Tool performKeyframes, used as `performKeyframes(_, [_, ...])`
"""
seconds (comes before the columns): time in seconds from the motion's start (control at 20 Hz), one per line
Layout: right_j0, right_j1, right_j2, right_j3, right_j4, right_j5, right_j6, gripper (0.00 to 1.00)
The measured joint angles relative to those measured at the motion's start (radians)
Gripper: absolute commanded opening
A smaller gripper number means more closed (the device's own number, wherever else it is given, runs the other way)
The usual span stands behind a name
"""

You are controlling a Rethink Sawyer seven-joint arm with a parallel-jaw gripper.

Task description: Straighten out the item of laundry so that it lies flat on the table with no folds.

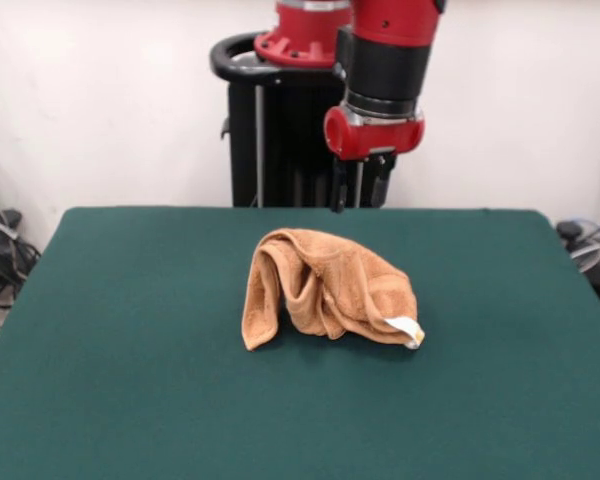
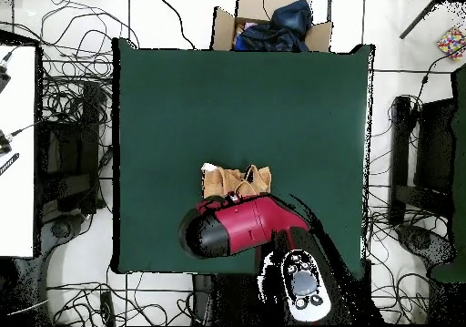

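Note:
The orange-tan towel [image 1: 325, 290] lies crumpled in a folded heap near the middle of the dark green table [image 1: 130, 380]. Its white tag [image 1: 405, 327] sticks out at the heap's lower right. My gripper [image 1: 360, 195] hangs high above the towel's rear side, clear of it, open and empty. In the overhead view the red arm [image 2: 232, 229] covers the gripper and part of the towel [image 2: 238, 181]; the towel sits on the half of the table [image 2: 182, 96] nearer the base.
The black pedestal [image 1: 280, 140] stands behind the table's far edge. In the overhead view a cardboard box [image 2: 273, 27] with dark cloth sits beyond the table's opposite edge. Cables [image 2: 73, 114] cover the floor on both sides.

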Motion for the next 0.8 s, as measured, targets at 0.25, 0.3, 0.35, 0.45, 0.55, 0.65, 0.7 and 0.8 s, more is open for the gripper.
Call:
performKeyframes(0.25, [0.000,0.000,0.000,0.000,0.000,0.000,0.000,1.00])
performKeyframes(0.3, [0.000,0.000,0.000,0.000,0.000,0.000,0.000,1.00])
performKeyframes(0.35, [-0.001,0.000,0.000,0.000,0.000,0.000,0.000,1.00])
performKeyframes(0.45, [-0.003,-0.002,0.000,0.001,0.000,0.000,0.000,1.00])
performKeyframes(0.55, [-0.008,-0.005,0.000,0.001,0.000,0.000,0.000,1.00])
performKeyframes(0.65, [-0.009,-0.006,0.000,0.001,0.000,0.000,0.000,1.00])
performKeyframes(0.7, [-0.008,-0.005,0.000,0.001,0.000,0.000,0.000,1.00])
performKeyframes(0.8, [-0.007,-0.005,0.000,0.001,0.000,0.000,0.000,1.00])
